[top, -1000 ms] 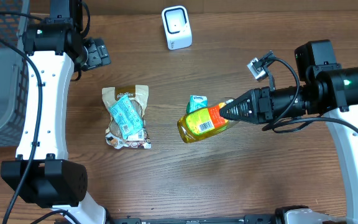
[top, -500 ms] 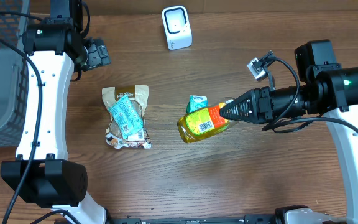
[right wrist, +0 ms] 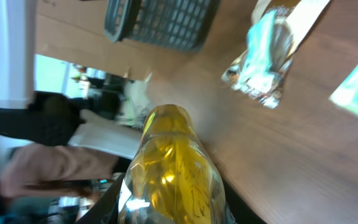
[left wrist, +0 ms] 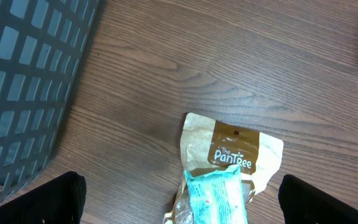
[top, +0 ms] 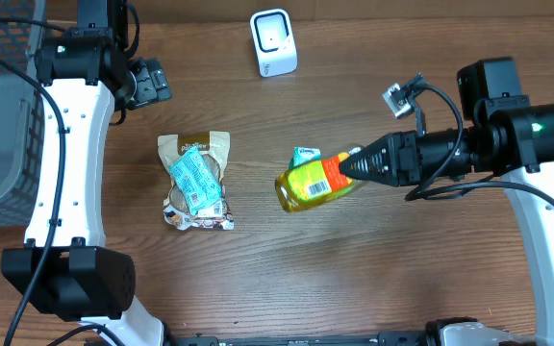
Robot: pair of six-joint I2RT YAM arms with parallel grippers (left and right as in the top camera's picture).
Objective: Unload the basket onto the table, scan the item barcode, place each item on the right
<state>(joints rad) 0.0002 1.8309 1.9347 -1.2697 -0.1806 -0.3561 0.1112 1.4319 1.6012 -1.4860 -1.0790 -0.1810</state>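
A yellow bottle (top: 314, 183) with an orange and green label hangs above the table's middle, lying sideways, with my right gripper (top: 352, 165) shut on its cap end. The right wrist view shows the same bottle (right wrist: 174, 168) filling the space between the dark fingers (right wrist: 107, 199). The white barcode scanner (top: 273, 42) stands at the back centre, apart from the bottle. My left gripper (top: 155, 82) stands open at the back left, nothing between its fingers (left wrist: 48, 199), above the top of a brown snack bag (left wrist: 235, 152).
A brown snack bag with a teal packet (top: 195, 180) on it lies left of centre. A small teal packet (top: 305, 157) lies just behind the bottle. A dark mesh basket (top: 0, 106) stands at the left edge, basket wall (left wrist: 23, 81) close to the left gripper.
The right gripper has shifted the bottle slightly back, and the bottle has turned a little. The left arm has not moved.
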